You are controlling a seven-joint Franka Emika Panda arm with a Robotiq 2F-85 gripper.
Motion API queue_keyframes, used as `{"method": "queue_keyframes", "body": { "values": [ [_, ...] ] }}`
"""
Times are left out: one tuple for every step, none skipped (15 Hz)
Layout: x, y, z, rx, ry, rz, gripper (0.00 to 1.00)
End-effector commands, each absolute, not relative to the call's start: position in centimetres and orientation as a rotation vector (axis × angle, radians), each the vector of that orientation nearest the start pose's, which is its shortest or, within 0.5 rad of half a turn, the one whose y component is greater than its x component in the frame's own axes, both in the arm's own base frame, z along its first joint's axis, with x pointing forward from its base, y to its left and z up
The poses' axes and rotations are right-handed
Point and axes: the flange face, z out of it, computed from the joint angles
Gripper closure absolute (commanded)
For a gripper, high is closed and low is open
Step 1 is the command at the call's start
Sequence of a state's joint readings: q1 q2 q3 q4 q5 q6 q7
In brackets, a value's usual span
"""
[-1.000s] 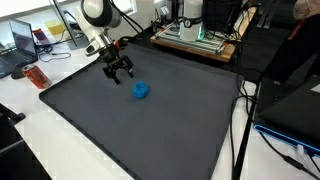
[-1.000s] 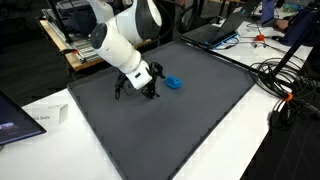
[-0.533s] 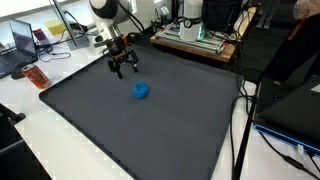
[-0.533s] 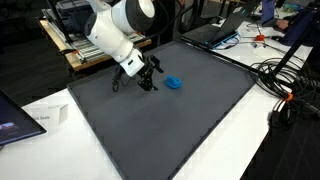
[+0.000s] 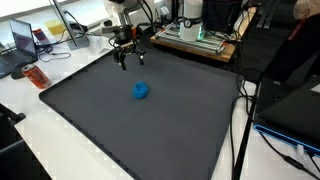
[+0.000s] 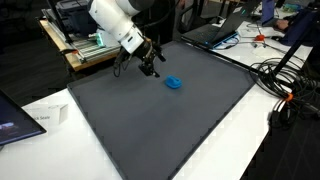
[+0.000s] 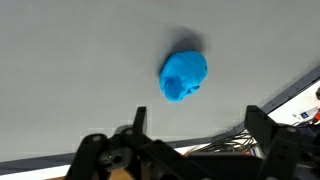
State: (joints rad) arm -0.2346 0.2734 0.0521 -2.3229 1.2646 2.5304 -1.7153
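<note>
On the left, a small red can (image 5: 37, 76) stands on the white table (image 5: 50, 130), just beside the corner of the big dark mat (image 5: 160, 130). A bit to the right, the gripper (image 5: 124, 62) hangs in the air over the far part of the mat. Its two fingers (image 7: 137, 118) are spread wide and nothing is between them. The blue lump (image 5: 141, 90) sits on the mat, near the gripper but not touching it, a little more to the right and closer to me. In the wrist view it lies alone on the mat, out past the fingers. Far right, black cables (image 5: 240, 130) run down along the mat's edge.
</note>
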Motion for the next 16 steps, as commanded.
{"method": "queue_keyframes", "body": {
  "values": [
    [47.9,-8.4,23.1,-2.624,-0.540,-0.721,0.00],
    [47.7,-7.8,23.4,-2.645,-0.529,-0.719,0.00],
    [47.6,-7.1,23.6,-2.681,-0.500,-0.718,0.00],
    [47.4,-6.6,23.9,-2.705,-0.482,-0.720,0.00],
    [47.3,-6.0,24.2,-2.741,-0.453,-0.720,0.00],
    [47.2,-5.4,24.4,-2.773,-0.423,-0.718,0.00],
    [47.1,-4.9,24.5,-2.804,-0.399,-0.714,0.00],
    [47.1,-4.3,24.6,-2.832,-0.366,-0.709,0.00],
    [46.9,-3.8,24.7,-2.855,-0.335,-0.707,0.00],
    [46.8,-3.1,24.6,-2.882,-0.295,-0.700,0.00],
    [46.8,-2.7,24.5,-2.904,-0.247,-0.691,0.00],
    [46.6,-2.2,24.3,-2.927,-0.199,-0.678,0.00],
    [46.4,-1.8,24.0,-2.945,-0.150,-0.666,0.00],
    [46.2,-1.5,23.7,-2.960,-0.105,-0.648,0.00],
    [46.1,-1.2,23.5,-2.972,-0.067,-0.631,0.00],
    [45.9,-1.2,22.9,-2.987,-0.027,-0.604,0.00]
  ]
}}
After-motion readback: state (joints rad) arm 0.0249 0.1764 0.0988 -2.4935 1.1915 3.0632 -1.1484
